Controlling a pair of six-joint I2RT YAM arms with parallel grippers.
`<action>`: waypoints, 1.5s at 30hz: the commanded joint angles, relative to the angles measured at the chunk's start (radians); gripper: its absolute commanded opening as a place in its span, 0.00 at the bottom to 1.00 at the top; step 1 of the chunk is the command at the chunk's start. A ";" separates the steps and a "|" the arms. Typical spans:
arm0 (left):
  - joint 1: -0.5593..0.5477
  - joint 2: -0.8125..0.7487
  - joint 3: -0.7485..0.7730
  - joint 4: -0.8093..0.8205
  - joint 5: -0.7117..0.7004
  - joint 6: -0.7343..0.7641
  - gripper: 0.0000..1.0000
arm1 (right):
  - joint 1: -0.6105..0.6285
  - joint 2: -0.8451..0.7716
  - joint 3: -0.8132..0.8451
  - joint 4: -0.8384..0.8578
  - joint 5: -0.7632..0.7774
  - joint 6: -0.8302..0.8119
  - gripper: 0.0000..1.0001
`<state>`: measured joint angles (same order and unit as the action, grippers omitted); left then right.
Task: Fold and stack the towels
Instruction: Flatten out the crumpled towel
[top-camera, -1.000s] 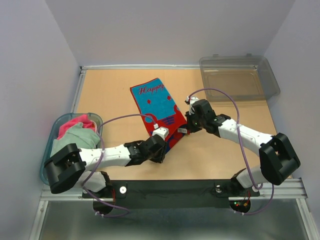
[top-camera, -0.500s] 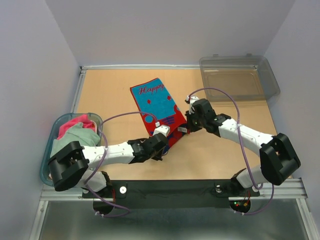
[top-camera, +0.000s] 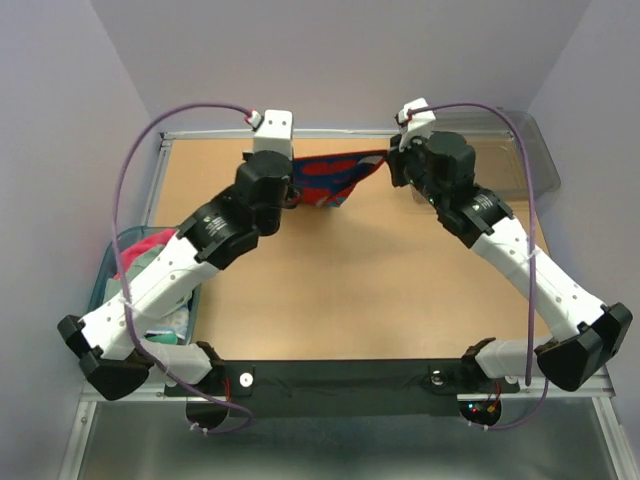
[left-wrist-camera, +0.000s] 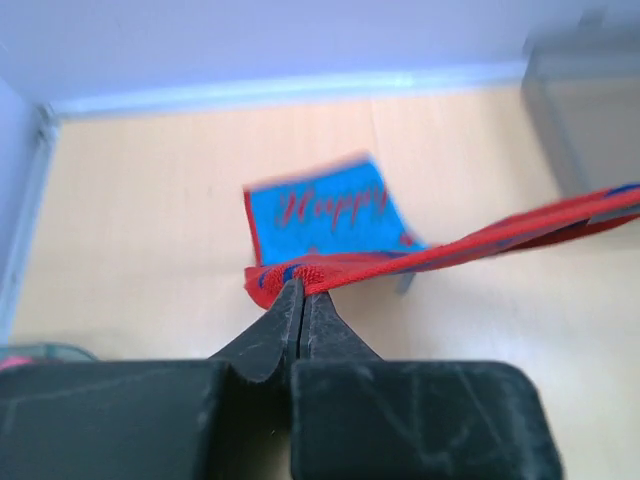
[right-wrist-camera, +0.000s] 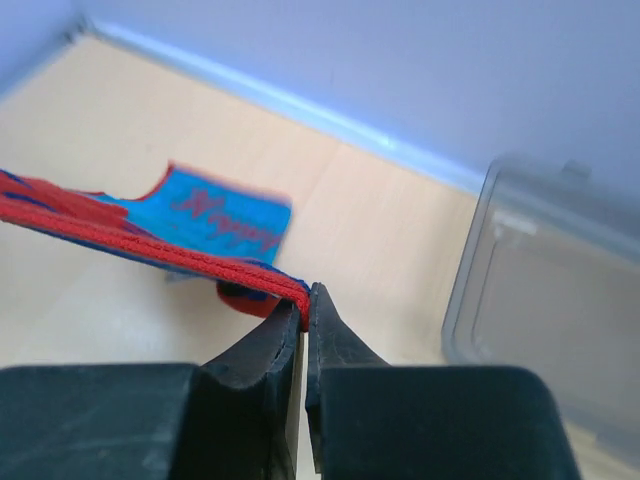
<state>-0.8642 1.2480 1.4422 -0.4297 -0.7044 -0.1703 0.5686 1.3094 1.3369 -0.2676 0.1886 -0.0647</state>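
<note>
Left end effector (left-wrist-camera: 300, 288): clenched on one red-hemmed corner of the lettered towel (left-wrist-camera: 325, 212), its fingers pressed together on the edge.
Right end effector (right-wrist-camera: 305, 293): clenched on the other corner of the same hem.
Lettered towel: held up above the worktop (top-camera: 350, 280) near its far edge. The top hem is pulled taut between the two arms, and the blue panel with red script hangs below.
Other towels: a pink towel (top-camera: 148, 244) lies bunched in the tub (top-camera: 104, 275) at the left edge, partly hidden by the left arm.
Clear bin (right-wrist-camera: 540, 300): at the far right corner, apart from the lettered towel.
</note>
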 joint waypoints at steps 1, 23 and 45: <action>-0.002 -0.048 0.197 0.037 -0.112 0.276 0.00 | -0.006 -0.047 0.167 0.036 0.032 -0.139 0.01; -0.004 -0.210 0.399 -0.030 0.160 0.331 0.00 | -0.006 -0.277 0.312 -0.041 -0.381 -0.233 0.01; 0.537 0.519 0.277 0.302 0.418 0.282 0.00 | -0.188 0.527 0.453 0.163 -0.271 -0.311 0.01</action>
<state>-0.3832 1.7565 1.6302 -0.2012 -0.2581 0.1062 0.4229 1.8046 1.6825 -0.2459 -0.0902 -0.3145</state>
